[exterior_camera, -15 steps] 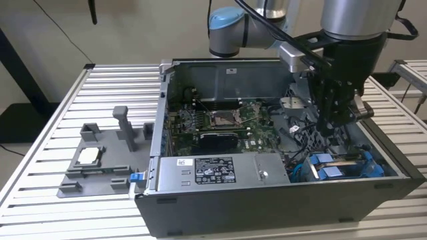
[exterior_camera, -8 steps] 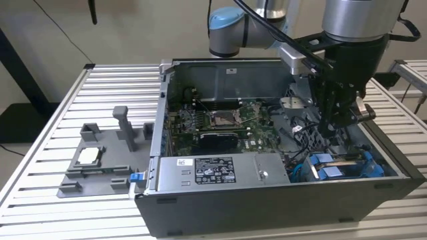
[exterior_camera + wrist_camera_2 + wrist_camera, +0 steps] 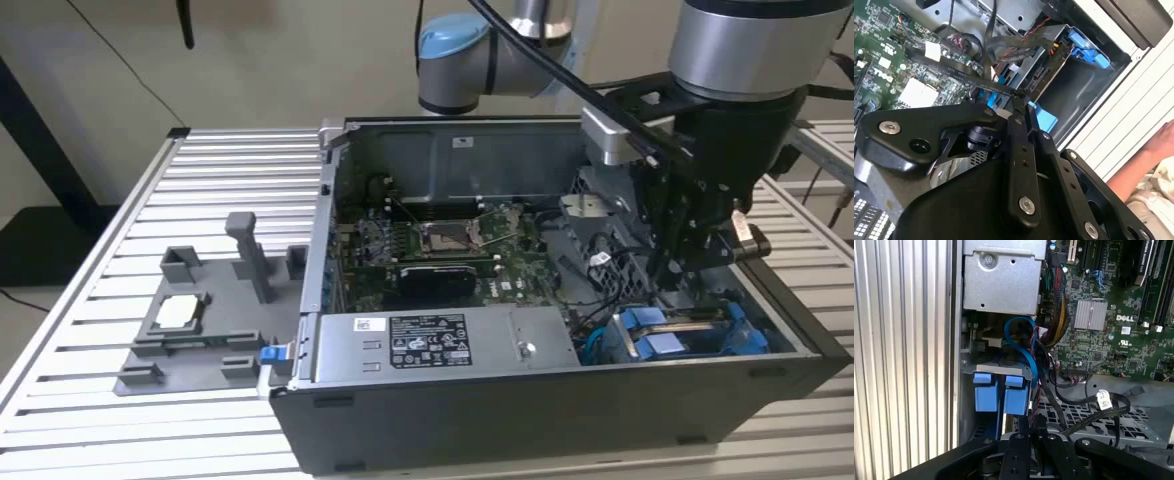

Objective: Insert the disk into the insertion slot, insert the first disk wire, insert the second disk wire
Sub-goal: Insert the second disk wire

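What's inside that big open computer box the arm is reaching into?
Inside the dark grey metal computer case: a green circuit board, a grey labelled power-supply box, black cables and bright blue plastic drive carriers. The arm's black gripper covers what lies beneath it.

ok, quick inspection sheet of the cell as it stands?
Surface: slatted aluminium table, carrying an open PC case.
Job's things: the disk in its blue carrier sits in the insertion slot at the case corner.
Clutter: grey fixture plate with posts on the table; power-supply box inside the case.
Gripper: gripper is inside the case above the disk, shut on a black flat cable.
Cables: blue cable and loose black leads by the bay.
Surroundings: a person's arm at the table edge.
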### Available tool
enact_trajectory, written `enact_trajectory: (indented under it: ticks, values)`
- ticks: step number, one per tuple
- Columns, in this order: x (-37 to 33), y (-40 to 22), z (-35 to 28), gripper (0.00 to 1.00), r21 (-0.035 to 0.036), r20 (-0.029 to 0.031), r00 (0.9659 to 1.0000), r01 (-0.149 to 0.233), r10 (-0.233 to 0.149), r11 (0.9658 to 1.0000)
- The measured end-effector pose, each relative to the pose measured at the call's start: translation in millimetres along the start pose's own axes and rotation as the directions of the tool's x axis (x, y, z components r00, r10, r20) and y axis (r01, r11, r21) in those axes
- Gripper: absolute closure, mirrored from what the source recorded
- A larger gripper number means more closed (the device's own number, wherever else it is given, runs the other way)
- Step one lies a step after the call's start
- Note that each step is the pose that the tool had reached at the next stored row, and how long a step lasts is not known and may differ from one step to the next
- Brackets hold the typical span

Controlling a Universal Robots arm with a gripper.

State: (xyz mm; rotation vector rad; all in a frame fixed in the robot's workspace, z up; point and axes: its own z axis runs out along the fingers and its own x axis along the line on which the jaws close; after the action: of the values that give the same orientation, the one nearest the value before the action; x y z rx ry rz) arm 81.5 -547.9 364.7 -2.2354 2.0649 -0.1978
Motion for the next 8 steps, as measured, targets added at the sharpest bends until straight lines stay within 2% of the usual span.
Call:
enact_trajectory:
  ticks: [3,4,8]
  values:
    - [3.5,-1.3,0.9,0.84,0.0037,0.0493,0.9988,-0.008,0.008,1.0]
    - [5.5,-1.4,1.2,0.84,0.0024,0.0568,0.9983,-0.009,0.009,1.0]
    - [15.0,-3.1,3.3,0.84,-0.0246,0.0628,0.998,-0.009,0.011,0.9997]
